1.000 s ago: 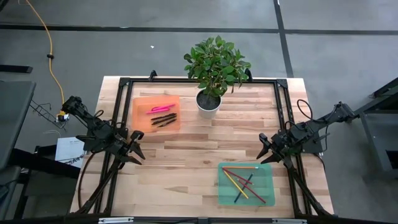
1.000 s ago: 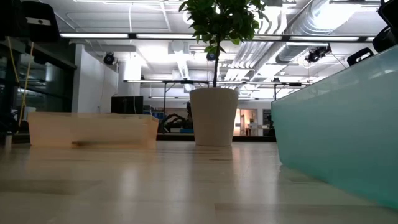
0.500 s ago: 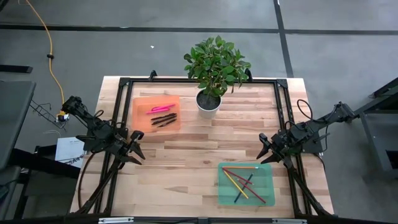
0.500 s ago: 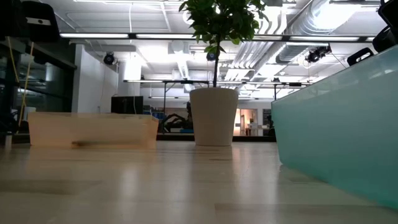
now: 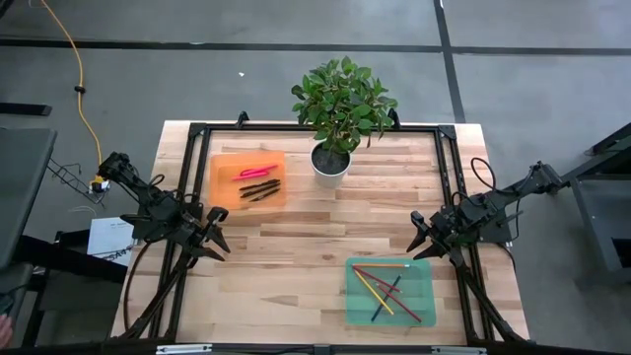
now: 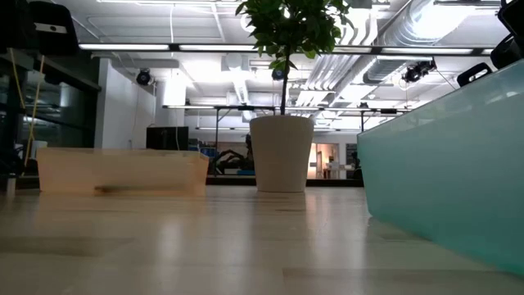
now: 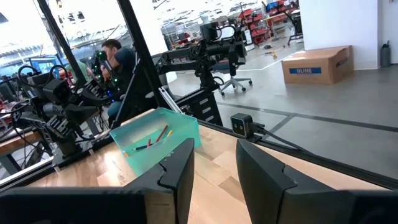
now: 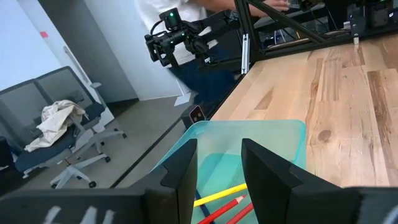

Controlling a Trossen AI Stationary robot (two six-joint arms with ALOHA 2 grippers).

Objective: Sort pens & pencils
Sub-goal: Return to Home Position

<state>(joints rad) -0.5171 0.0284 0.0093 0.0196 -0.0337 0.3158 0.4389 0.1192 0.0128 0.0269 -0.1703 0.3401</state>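
Well apart, left gripper (image 5: 215, 235), right gripper (image 5: 415, 235), potted plant (image 5: 341, 104) beside orange tray (image 5: 221, 168)

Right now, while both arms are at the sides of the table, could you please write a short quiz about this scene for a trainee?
1. True or false: the pink pens lie in the orange bin.
2. Where do the pencils lie? A) in the green bin; B) in the plant pot; C) loose on the table top.
3. Fill in the gap: the left gripper and the right gripper both have their fingers ____ and hold nothing.

Key: 1 true; 2 A; 3 open.
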